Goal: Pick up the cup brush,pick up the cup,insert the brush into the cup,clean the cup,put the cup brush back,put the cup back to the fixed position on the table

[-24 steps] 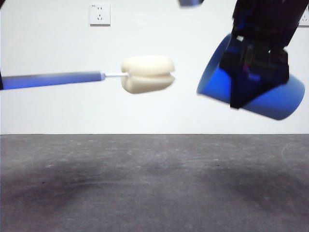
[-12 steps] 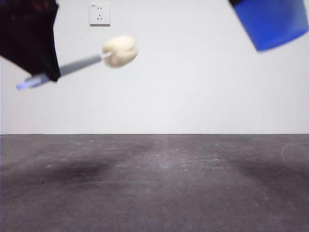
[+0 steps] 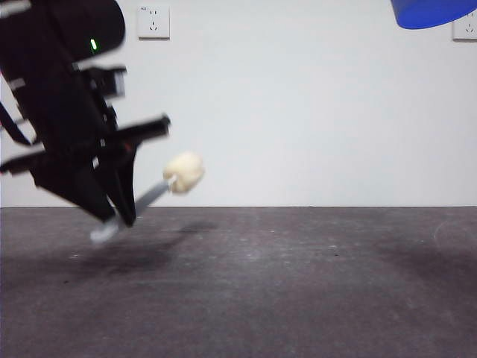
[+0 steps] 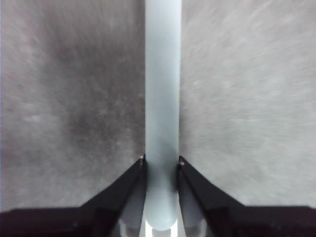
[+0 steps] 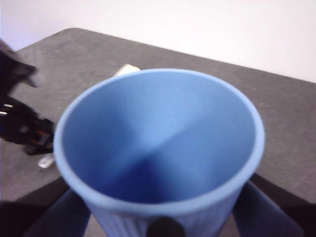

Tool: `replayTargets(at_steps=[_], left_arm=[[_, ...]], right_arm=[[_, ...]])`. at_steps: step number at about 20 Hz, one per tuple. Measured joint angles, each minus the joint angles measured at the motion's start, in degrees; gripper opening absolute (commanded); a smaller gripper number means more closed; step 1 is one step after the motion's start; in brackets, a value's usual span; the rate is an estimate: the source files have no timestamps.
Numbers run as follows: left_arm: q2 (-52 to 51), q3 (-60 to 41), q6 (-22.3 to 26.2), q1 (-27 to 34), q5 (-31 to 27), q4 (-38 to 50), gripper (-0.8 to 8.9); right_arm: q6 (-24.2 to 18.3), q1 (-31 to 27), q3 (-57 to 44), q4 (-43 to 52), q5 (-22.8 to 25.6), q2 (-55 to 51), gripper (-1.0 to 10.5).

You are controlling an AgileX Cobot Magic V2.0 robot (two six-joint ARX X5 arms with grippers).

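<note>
Our left gripper (image 3: 119, 216) clamps the brush (image 3: 168, 183) low over the surface (image 3: 298, 283); its handle end could strike and twist. Our right gripper, clamped on the cup (image 5: 158, 153), holds it high.

Lighting: even, bright, diffuse; the white wall (image 3: 313, 112) was rendered slightly overexposed. Soft, broad shadows were cast on the table (image 3: 298, 298). Motion blur was recorded on the left gripper (image 3: 112, 212) and the cup brush (image 3: 182, 173). The cup (image 5: 158, 148) was shown slightly soft; streaked blur was noted across the left wrist view.
</note>
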Motion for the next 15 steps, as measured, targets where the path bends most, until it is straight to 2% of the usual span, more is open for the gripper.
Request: replayTargets(at_steps=[6,9,10,13,15], left_arm=[[7.26,0.00,-1.03,0.00,0.22,2.38,-0.09],[7.80,0.02,-3.37,0.00,0.31,2.91,0.02],[7.82,0.02,-4.15,0.00,0.33,2.97,0.41],[7.85,0.02,-5.25,0.00,1.68,3.17,3.32],[7.87,0.09,-5.25,0.00,2.89,3.19,3.47]], right_arm=[[0.02,0.00,0.00,0.00,-0.02,0.35,-0.2],[0.52,0.00,0.00,-0.02,-0.02,0.37,-0.2],[0.85,0.00,0.00,-0.02,-0.02,0.37,-0.2],[1.14,0.00,0.00,-0.02,-0.02,0.37,-0.2],[1.36,0.00,0.00,-0.04,-0.02,0.37,-0.2]])
